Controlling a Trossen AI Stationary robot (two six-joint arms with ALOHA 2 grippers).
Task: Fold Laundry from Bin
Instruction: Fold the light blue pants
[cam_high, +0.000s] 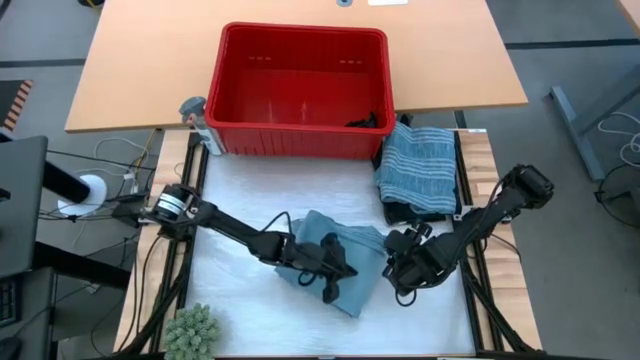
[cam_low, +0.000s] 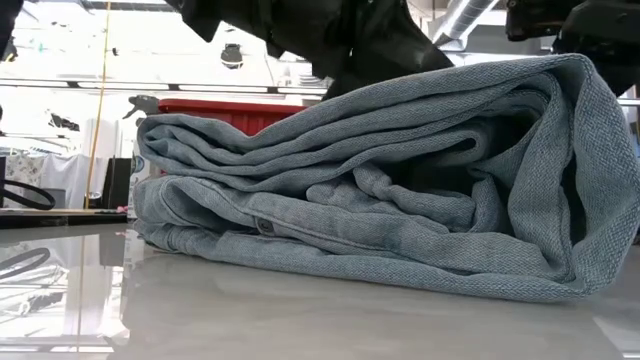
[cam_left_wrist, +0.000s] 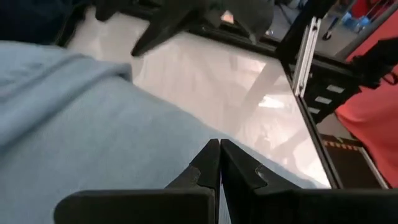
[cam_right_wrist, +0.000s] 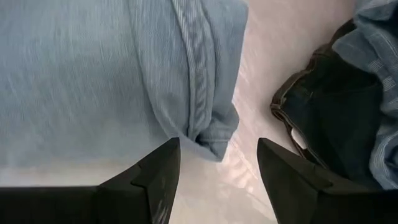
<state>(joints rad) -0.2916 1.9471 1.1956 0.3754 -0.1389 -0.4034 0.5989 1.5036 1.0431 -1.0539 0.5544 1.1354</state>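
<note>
Blue cloth dominates: three garments are out of the bin, and a scrap of dark cloth shows in the lower right corner of the one red bin, which sits at upper centre of the high view. One plain light blue garment lies folded in the lower centre of the white surface; in the low view it is a thick stack of layers with a rounded fold at right. One striped grey-blue garment lies folded at right, just beside the bin's corner, on top of a dark navy garment whose edge peeks out below it.

Two arms are at work. The left hand rests over the light blue garment's middle, its fingers pressed together with nothing between them. The right hand sits at the garment's right edge, fingers spread apart either side of a folded corner, not gripping it.

Bare white surface lies open at the left and lower right of the high view. One green spiky object sits at lower left.
</note>
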